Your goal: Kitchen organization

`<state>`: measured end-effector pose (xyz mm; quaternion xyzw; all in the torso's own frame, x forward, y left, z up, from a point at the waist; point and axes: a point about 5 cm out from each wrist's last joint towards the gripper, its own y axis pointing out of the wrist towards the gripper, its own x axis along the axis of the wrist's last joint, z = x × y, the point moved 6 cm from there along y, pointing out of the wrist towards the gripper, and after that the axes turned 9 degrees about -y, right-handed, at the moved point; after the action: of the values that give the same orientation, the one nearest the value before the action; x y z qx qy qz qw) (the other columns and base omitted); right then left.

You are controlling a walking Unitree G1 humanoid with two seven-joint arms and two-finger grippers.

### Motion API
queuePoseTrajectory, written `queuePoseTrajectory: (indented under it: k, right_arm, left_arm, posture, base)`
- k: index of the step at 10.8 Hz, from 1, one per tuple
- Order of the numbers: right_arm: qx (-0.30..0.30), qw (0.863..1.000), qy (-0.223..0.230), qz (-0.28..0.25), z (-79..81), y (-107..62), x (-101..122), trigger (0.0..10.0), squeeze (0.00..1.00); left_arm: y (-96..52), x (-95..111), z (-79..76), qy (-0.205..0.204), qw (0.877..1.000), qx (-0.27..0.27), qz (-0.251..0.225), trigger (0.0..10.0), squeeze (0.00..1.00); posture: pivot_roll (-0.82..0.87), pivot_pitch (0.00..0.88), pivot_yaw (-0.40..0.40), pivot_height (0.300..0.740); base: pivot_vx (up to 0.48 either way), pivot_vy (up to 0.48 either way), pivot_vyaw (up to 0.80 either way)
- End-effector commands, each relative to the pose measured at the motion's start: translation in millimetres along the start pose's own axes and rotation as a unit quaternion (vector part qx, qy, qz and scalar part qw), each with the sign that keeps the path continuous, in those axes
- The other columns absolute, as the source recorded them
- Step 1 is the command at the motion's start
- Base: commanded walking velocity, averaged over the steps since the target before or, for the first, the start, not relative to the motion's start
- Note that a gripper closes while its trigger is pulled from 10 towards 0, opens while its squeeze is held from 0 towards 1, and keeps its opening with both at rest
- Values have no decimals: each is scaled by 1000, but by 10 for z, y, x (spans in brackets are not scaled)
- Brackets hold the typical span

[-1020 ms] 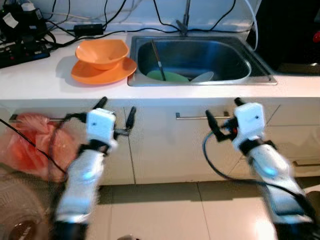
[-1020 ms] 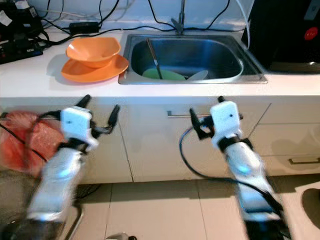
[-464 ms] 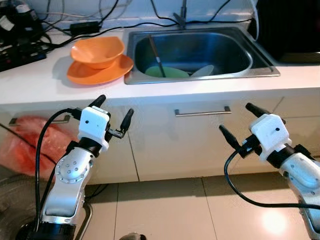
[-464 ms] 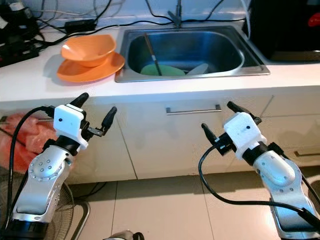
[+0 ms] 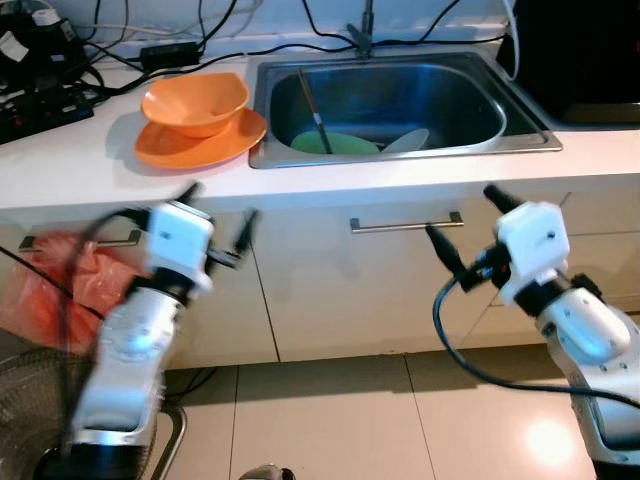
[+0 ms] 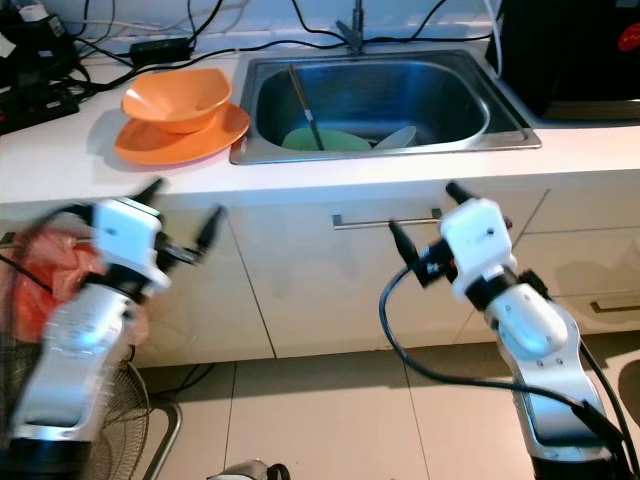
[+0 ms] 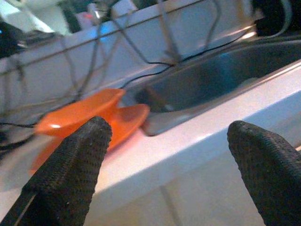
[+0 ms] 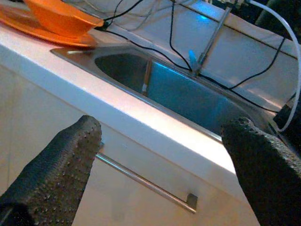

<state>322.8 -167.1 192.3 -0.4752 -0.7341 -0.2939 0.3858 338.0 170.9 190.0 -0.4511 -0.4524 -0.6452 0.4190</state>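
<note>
An orange bowl [image 5: 197,100] rests on an orange plate [image 5: 200,148] on the white counter, left of the steel sink [image 5: 480,115]. In the sink lie a green plate [image 5: 335,146], a white dish [image 5: 406,145] and a long utensil [image 5: 314,105]. My left gripper [image 5: 220,203] is open and empty in front of the cabinet, below the bowl, and blurred by motion. My right gripper [image 5: 460,212] is open and empty, just in front of the drawer handle [image 5: 405,224] under the sink. Both wrist views look across at the counter edge between spread fingers [image 7: 70,160] [image 8: 56,165].
Black cables and a power strip [image 5: 40,95] crowd the back left of the counter. A red plastic bag [image 5: 60,290] hangs at the left cabinet, with a fan [image 5: 30,400] below it. A dark appliance [image 5: 585,50] stands right of the sink. Tiled floor lies below.
My right gripper has risen and moved left, closer to the drawer handle. My left arm is swinging, now blurred, its gripper slightly higher. Both stay open.
</note>
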Motion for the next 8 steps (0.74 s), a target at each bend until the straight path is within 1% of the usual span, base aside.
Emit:
queuePoseTrajectory:
  k: [1,2,3,4,6,7,8]
  right_arm:
    - [-13,1000,5,-8,-92,-5,74,10000,0]
    - [-12,1000,2,-8,-133,-8,85,10000,0]
    - [-12,1000,3,-6,-178,11,92,10000,0]
    - [-10,1000,9,-12,-191,57,134,10000,0]
    - [-3,1000,6,-23,-170,81,199,10000,0]
    - [-3,1000,3,-25,-183,98,211,10000,0]
    - [-8,1000,4,-23,-207,120,198,10000,0]
  left_arm:
    - [-71,51,162,16,999,30,1,10000,0]
    - [-122,84,248,27,999,44,0,10000,0]
    - [-121,127,306,37,998,53,-6,10000,0]
    - [-63,183,373,27,996,78,-17,10000,0]
    - [-22,209,241,3,998,63,-22,10000,0]
    - [3,209,152,-17,999,41,-17,10000,0]
    - [32,213,202,6,999,43,-13,10000,0]
  posture:
    - [65,63,55,740]
    - [65,64,48,740]
    - [71,60,28,740]
    - [70,55,20,740]
    - [64,55,23,740]
    - [67,52,34,740]
    - [75,44,38,740]
  base:
    - [0,0,0]
    - [0,0,0]
    - [0,0,0]
    - [0,0,0]
    - [0,0,0]
    - [0,0,0]
    - [0,0,0]
